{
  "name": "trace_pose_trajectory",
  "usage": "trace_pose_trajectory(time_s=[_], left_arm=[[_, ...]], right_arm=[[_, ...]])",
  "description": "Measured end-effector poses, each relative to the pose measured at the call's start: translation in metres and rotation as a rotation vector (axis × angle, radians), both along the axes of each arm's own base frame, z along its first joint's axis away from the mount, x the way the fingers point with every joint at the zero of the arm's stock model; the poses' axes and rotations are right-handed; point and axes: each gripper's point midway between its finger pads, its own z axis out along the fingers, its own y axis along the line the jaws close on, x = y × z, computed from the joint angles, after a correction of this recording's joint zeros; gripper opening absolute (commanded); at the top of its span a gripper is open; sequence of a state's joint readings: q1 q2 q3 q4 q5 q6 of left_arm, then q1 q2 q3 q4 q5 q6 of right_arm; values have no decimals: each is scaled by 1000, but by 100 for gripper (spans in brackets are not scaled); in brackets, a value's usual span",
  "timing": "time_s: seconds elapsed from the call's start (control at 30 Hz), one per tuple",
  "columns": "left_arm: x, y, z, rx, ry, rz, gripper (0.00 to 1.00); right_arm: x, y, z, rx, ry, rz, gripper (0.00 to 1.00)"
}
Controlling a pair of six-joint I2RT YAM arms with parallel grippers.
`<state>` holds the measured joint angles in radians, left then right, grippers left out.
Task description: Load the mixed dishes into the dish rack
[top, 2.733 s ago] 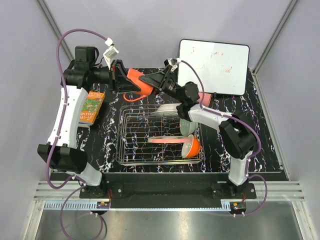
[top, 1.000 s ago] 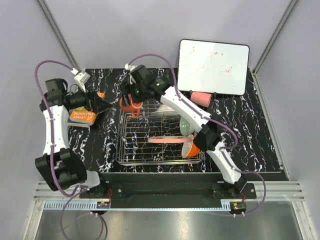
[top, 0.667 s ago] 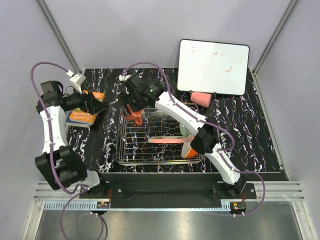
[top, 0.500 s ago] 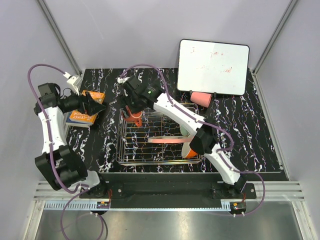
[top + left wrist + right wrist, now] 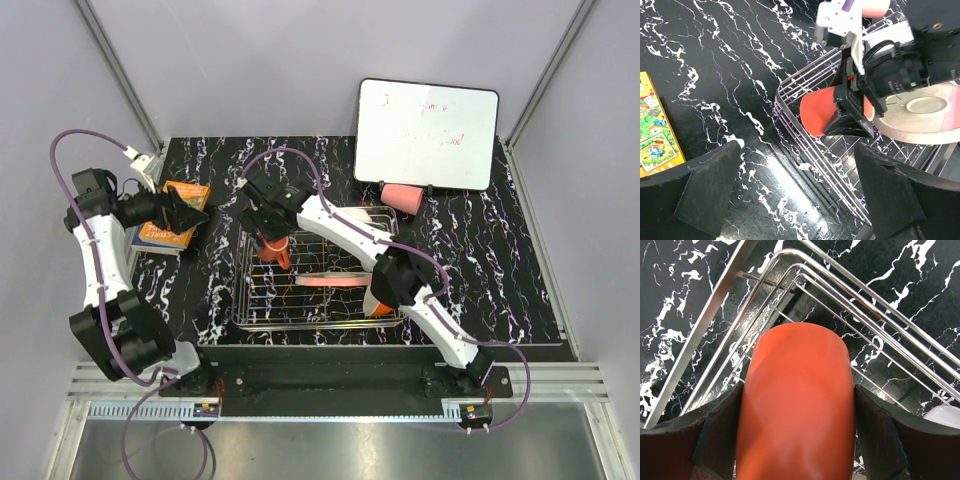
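right gripper (image 5: 272, 234): clamped on mug (image 5: 795, 400) in rack (image 5: 255, 292) far-left corner | left gripper (image 5: 196, 212): wide open, empty, by book (image 5: 158, 235)

- Dish rack (image 5: 243, 290): middle of the table (image 5: 480, 270), toward its near edge.
- Mug (image 5: 275, 247): inside the rack's far-left corner.
- Plate (image 5: 330, 282): in the rack, right of the mug and nearer the front.
- Whiteboard (image 5: 427, 133): far right, behind the rack.
- Small cup (image 5: 402, 197): on the table past the rack's far-right corner, just before the whiteboard.
- Book (image 5: 192, 192): on the table, left of the rack, apart from it.
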<state>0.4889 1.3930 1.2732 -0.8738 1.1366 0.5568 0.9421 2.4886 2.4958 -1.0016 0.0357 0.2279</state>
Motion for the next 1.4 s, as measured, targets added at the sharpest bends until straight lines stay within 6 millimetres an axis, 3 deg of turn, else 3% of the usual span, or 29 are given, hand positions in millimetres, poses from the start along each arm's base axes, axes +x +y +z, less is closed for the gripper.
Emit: trace_pose_trajectory(time_s=[0.5,0.53,0.57,0.63,0.73,0.83,0.9,0.97,1.0,1.4], left_arm=[[-3,5,1,-4,-12,3,99],[-4,6,1,-4,-14,3,99],[-4,6,1,-5,-15,3,99],[-6,7,0,-9,-12,2,99],[-7,6,0,-14,-8,-2,99],[-7,6,-2,-21,-4,-6,99],[-8,6,-3,-26,2,-6,99],[-9,6,-3,-27,2,-8,99],[-9,6,-3,-27,-1,-10,99],[-11,6,-5,-41,1,-18,99]], right_arm=[[-1,5,-16,-3,26,10,0],[-1,6,-17,-3,25,10,2],[0,7,-17,0,23,10,21],[1,8,-17,3,22,10,28],[2,9,-18,5,20,10,48],[3,11,-18,10,16,9,57],[4,12,-19,13,14,10,73],[4,13,-19,16,11,9,82],[5,13,-19,17,10,9,99],[7,13,-22,13,3,4,100]])
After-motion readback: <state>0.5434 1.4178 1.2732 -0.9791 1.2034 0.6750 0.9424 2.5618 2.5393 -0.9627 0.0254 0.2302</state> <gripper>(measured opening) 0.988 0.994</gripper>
